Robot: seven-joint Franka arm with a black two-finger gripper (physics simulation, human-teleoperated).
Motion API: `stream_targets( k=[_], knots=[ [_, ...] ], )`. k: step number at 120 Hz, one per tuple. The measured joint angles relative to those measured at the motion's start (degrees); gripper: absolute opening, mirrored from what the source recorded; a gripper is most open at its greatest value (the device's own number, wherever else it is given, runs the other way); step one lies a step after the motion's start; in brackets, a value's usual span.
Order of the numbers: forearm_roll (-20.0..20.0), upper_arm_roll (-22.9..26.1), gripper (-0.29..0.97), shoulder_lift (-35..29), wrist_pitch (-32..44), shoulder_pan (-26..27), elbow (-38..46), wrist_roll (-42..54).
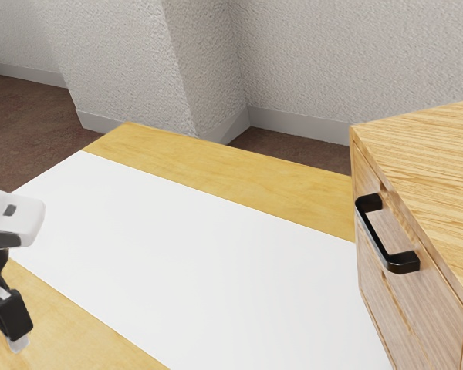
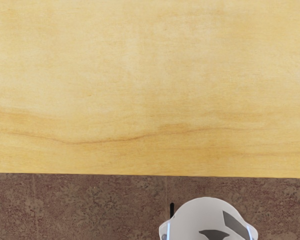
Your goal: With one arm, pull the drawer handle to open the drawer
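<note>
A light wooden cabinet (image 1: 424,177) stands at the exterior view's right edge, on the table. A black bar handle (image 1: 386,235) sits on its upper drawer front (image 1: 393,231), which lies flush with the cabinet's face. My gripper (image 1: 12,333) hangs at the exterior view's lower left, just above the table's wooden border and far from the handle, holding nothing. In the wrist view I look down on that wooden border (image 2: 150,85).
The table has a white middle panel (image 1: 193,262) with wooden strips on both sides. Beyond the table are brown floor (image 1: 31,116) and white textured walls with a jutting corner (image 1: 154,69). In the wrist view, a white arm part (image 2: 210,222) shows over the floor (image 2: 70,207).
</note>
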State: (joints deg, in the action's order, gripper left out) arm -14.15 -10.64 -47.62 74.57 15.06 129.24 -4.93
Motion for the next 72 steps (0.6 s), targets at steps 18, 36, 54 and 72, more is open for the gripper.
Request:
stream_targets(
  k=[18, 36, 54, 72],
  knots=[
    [-0.84, 1.12, 0.68, 0.79, 6.27, 3.61, -0.74, -1.61],
    [-0.41, 1.56, 0.68, 2.19, 6.69, 6.55, -1.14, 1.43],
    [-5.07, 1.32, 0.68, 4.58, 16.85, 10.7, -1.43, 19.89],
    [-6.13, -0.71, 0.68, 4.61, 24.56, 15.93, -1.24, 34.25]
  ],
)
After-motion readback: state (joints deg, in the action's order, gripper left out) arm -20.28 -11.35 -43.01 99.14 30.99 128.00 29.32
